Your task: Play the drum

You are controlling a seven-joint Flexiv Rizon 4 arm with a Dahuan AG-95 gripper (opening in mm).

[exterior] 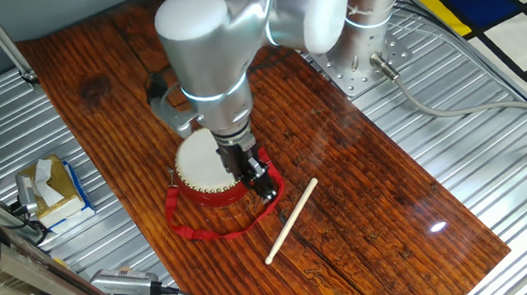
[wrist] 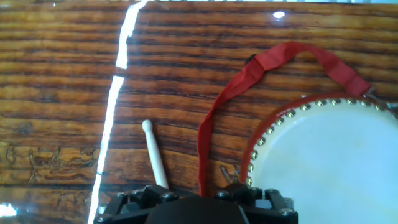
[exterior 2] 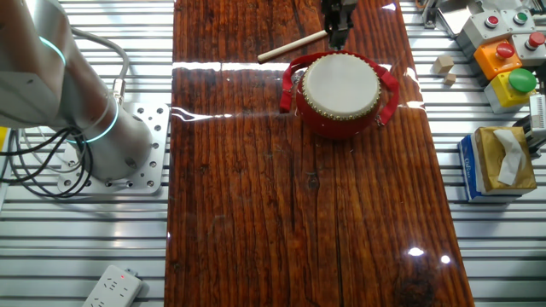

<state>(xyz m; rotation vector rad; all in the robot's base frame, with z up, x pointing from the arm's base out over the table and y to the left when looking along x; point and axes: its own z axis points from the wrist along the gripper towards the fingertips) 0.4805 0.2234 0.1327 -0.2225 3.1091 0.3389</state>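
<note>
The red drum (exterior: pixel 208 169) with its cream skin and brass studs stands on the wooden board; it also shows in the other fixed view (exterior 2: pixel 341 92) and at the right of the hand view (wrist: pixel 329 162). Its red strap (wrist: pixel 230 99) loops over the board. The thin pale stick (exterior: pixel 291 221) lies loose on the board beside the drum, and in the hand view its tip (wrist: pixel 149 134) points away while its other end runs under the hand. My gripper (exterior: pixel 264 182) hovers low by the drum's rim, near the stick's end (exterior 2: pixel 339 32). Its fingertips are hidden, and nothing shows in them.
A tissue box (exterior: pixel 52 189) sits on the metal table left of the board. A button box (exterior 2: pixel 503 60) and the same tissue box (exterior 2: pixel 499 162) stand beside the board. A power strip (exterior 2: pixel 115 288) lies near the robot base (exterior 2: pixel 94 128).
</note>
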